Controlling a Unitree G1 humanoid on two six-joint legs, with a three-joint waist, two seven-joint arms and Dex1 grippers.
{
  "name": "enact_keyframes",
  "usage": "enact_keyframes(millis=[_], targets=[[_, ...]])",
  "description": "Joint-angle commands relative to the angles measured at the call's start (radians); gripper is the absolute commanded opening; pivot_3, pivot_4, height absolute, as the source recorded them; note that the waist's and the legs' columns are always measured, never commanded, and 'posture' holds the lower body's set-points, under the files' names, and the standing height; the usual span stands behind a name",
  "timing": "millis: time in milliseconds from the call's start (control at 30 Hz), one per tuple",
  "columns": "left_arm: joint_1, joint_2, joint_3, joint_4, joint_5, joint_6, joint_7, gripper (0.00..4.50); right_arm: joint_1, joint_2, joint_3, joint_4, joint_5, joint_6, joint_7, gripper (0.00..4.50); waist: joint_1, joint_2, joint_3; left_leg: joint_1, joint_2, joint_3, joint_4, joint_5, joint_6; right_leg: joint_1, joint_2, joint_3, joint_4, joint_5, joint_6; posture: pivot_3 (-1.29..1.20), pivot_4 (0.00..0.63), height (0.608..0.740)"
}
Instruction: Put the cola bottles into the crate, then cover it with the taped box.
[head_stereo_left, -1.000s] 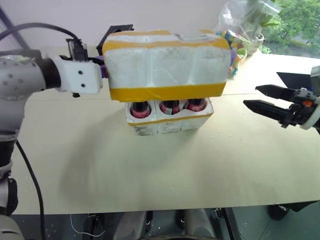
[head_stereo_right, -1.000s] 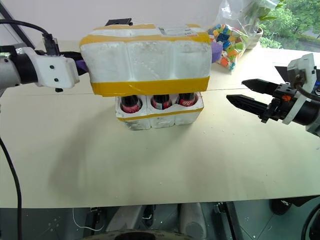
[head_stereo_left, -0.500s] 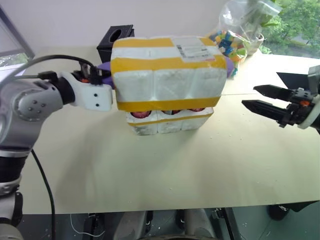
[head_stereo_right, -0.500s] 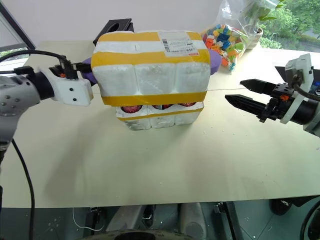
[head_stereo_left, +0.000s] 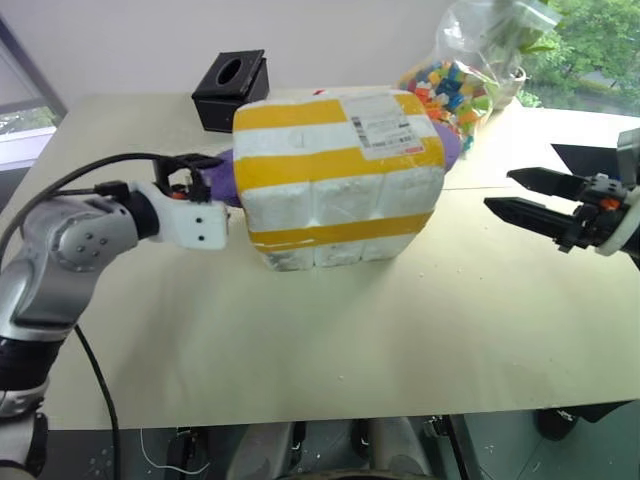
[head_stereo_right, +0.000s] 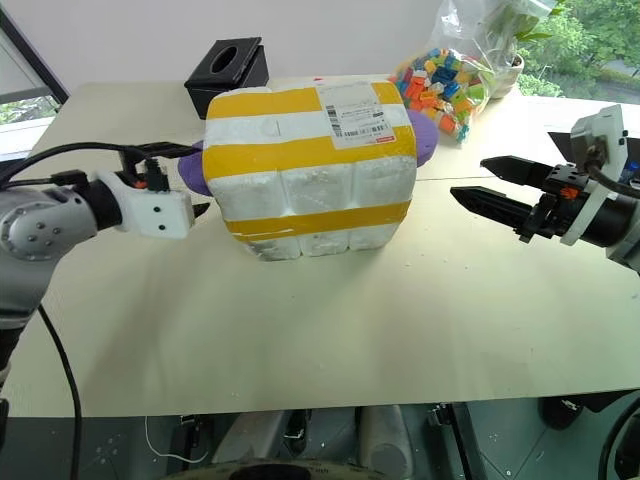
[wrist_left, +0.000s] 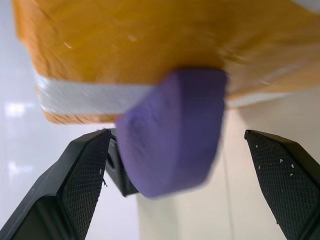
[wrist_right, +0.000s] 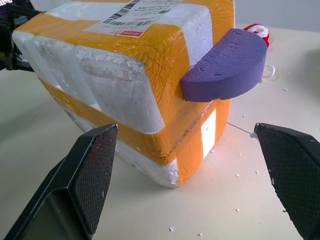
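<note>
two grippers flank the taped box (head_stereo_right: 308, 165), which sits down over the crate (head_stereo_right: 300, 240) in the middle of the table (head_stereo_right: 330, 330); only a thin strip of the crate's white base and yellow band shows under the box's lower edge. no cola bottles can be seen from here, so we judge they are inside, under the cover. our left gripper (wrist_left: 185, 175) is at the box's left end with its fingers spread wide on either side of the purple foam handle (wrist_left: 172, 130), not pinching it. our right gripper (head_stereo_right: 495, 190) hangs well apart from the box's right end, fingers also spread and holding nothing, and in its wrist view it looks at the other purple handle (wrist_right: 225, 65). a black tissue box (head_stereo_right: 225, 68) stands behind the box, and a bag of coloured blocks (head_stereo_right: 435, 85) lies off to the back right.

we read the step in hand as letting go and clearing away. to do it well, we should draw the left gripper straight back along the handle's line, keeping both fingers off the foam so the light box is not dragged or tipped. the box looks slightly skewed on the crate, though we cannot tell from this angle whether it is fully seated; if not, a gentle press on top should settle it.
</note>
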Motion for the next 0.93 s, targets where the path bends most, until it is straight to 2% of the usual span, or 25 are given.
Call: enact_keyframes(millis=[33, 133, 200, 300, 433, 500, 567, 667, 767, 933], targets=[[0.04, 0.049, 0.066, -0.034, -0.038, -0.033, -0.03, 4.47, -0.02, -0.009, -0.014, 0.003, -0.008, -0.021, 0.011, 4.5, 0.0, 0.0, 0.0, 0.0, 0.0, 0.0, 0.0, 0.0, 0.0, 0.0, 0.0, 0.0, 0.0, 0.0, 0.0, 0.0, 0.15, 0.732], [0.065, 0.065, 0.099, -0.018, -0.098, -0.019, -0.061, 4.47, -0.026, -0.007, -0.002, 0.01, -0.019, -0.029, 0.018, 4.5, 0.003, 0.0, 0.0, 0.0, 0.0, 0.0, 0.0, 0.0, 0.0, 0.001, 0.0, 0.0, 0.0, 0.0, 0.0, 0.0, 0.15, 0.732], [0.089, 0.041, 0.162, -0.018, -0.256, 0.107, -0.122, 4.47, -0.026, -0.007, 0.007, 0.011, -0.029, -0.035, 0.025, 4.5, 0.001, 0.0, 0.0, 0.0, 0.0, 0.0, 0.0, 0.0, 0.0, 0.001, -0.001, 0.0, 0.0, 0.0, 0.0, 0.0, 0.15, 0.732], [0.134, 0.031, 0.3, -0.03, -0.618, 0.404, -0.275, 4.47, -0.025, -0.009, 0.018, 0.011, -0.045, -0.05, 0.04, 4.5, -0.003, 0.001, 0.0, 0.0, 0.0, 0.0, 0.0, 0.0, 0.0, 0.0, 0.0, 0.0, 0.0, 0.0, 0.0, 0.0, 0.15, 0.732], [0.123, 0.129, 0.425, 0.057, -0.869, 0.671, -0.436, 4.47, -0.036, -0.014, 0.024, 0.033, -0.063, -0.066, 0.056, 4.5, -0.007, 0.001, 0.0, 0.0, 0.001, 0.0, 0.0, 0.0, 0.0, -0.001, 0.001, 0.0, 0.001, 0.0, 0.0, 0.0, 0.15, 0.732], [0.052, 0.175, 0.486, 0.125, -1.068, 0.897, -0.47, 4.47, -0.031, -0.014, 0.023, 0.032, -0.068, -0.072, 0.067, 4.5, -0.004, 0.001, 0.0, 0.001, 0.0, 0.0, 0.0, 0.0, 0.0, 0.0, 0.001, 0.0, 0.001, 0.0, 0.0, 0.0, 0.15, 0.732], [-0.018, 0.195, 0.518, 0.204, -1.186, 1.034, -0.475, 4.47, -0.032, -0.012, 0.029, 0.036, -0.076, -0.077, 0.074, 4.5, 0.0, 0.001, 0.0, 0.001, 0.0, 0.0, 0.001, 0.0, 0.0, 0.001, 0.002, -0.001, 0.002, 0.0, 0.0, 0.0, 0.15, 0.732], [-0.05, 0.212, 0.505, 0.285, -1.181, 1.082, -0.45, 4.47, -0.041, -0.012, 0.041, 0.043, -0.083, -0.081, 0.087, 4.5, -0.003, 0.001, 0.0, 0.004, -0.001, 0.0, 0.001, 0.0, 0.0, 0.003, 0.002, -0.001, 0.002, 0.0, 0.0, 0.0, 0.15, 0.732], [-0.002, 0.222, 0.498, 0.303, -1.126, 1.033, -0.458, 4.47, -0.053, -0.024, 0.052, 0.063, -0.1, -0.096, 0.111, 4.5, -0.006, 0.002, 0.0, 0.007, 0.0, 0.001, -0.001, 0.0, 0.0, 0.004, 0.001, 0.0, 0.002, 0.0, 0.0, 0.0, 0.15, 0.732], [0.003, 0.223, 0.502, 0.327, -1.116, 1.02, -0.451, 4.47, -0.079, -0.035, 0.072, 0.105, -0.131, -0.118, 0.14, 4.5, -0.007, 0.002, 0.001, 0.007, 0.0, 0.002, -0.002, 0.0, 0.0, 0.004, 0.0, 0.002, 0.002, -0.001, 0.0, 0.0, 0.15, 0.732]])
